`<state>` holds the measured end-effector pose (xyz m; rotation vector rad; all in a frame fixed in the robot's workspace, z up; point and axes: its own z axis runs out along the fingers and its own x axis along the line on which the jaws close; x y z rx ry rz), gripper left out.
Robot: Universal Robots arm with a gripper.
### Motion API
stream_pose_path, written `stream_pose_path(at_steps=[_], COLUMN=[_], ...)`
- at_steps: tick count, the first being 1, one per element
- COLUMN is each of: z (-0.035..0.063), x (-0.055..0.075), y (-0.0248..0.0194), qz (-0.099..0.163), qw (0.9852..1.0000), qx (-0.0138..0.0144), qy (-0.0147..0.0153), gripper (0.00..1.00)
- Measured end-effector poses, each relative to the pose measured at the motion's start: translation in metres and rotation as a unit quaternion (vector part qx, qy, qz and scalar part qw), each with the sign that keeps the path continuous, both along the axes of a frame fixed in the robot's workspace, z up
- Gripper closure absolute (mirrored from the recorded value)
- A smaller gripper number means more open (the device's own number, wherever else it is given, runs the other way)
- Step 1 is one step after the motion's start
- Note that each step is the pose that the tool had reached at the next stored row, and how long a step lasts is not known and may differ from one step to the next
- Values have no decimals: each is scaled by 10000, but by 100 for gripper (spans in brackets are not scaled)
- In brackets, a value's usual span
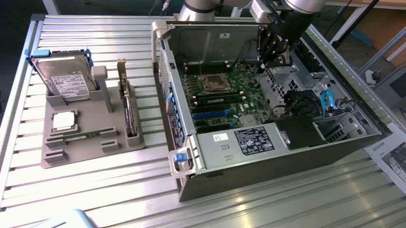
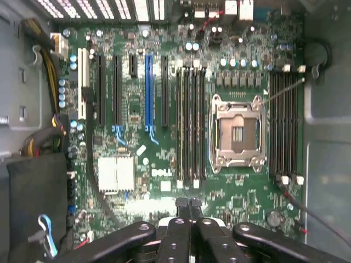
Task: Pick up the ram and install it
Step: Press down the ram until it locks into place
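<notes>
A ram (image 1: 84,136), a thin green stick, lies in a slot of the grey holder (image 1: 76,154) on the exterior view's left, far from the arm. My gripper (image 1: 279,61) hangs inside the open computer case (image 1: 266,142), above the motherboard (image 1: 228,102). In the wrist view its fingers (image 2: 189,204) are pressed together with nothing between them. They hover over the board near the bank of long memory slots (image 2: 190,126) beside the processor socket (image 2: 237,131). One slot of that bank (image 2: 179,126) shows a yellowish-green edge along its length.
The holder also carries a hard drive (image 1: 66,80), a square silver processor (image 1: 63,121) and an upright dark expansion card (image 1: 128,111). Case walls, cables (image 1: 326,102) and the black power unit (image 1: 298,133) crowd the gripper. A second slot bank (image 2: 285,126) lies past the socket.
</notes>
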<state>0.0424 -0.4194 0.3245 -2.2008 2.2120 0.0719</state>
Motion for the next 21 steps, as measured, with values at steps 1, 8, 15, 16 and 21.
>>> stream_pose_path(at_steps=[1, 8, 15, 16, 21], z=[0, -1, -2, -2, -2], x=[60, 337, 395, 378, 266], y=[0, 0, 0, 0, 0], qz=[1, 1, 0, 1, 0], qw=[10000, 10000, 10000, 10000, 10000], qx=[0, 0, 0, 0, 0], qy=[0, 0, -1, -2, -21], gripper=[90, 90, 90, 90, 90])
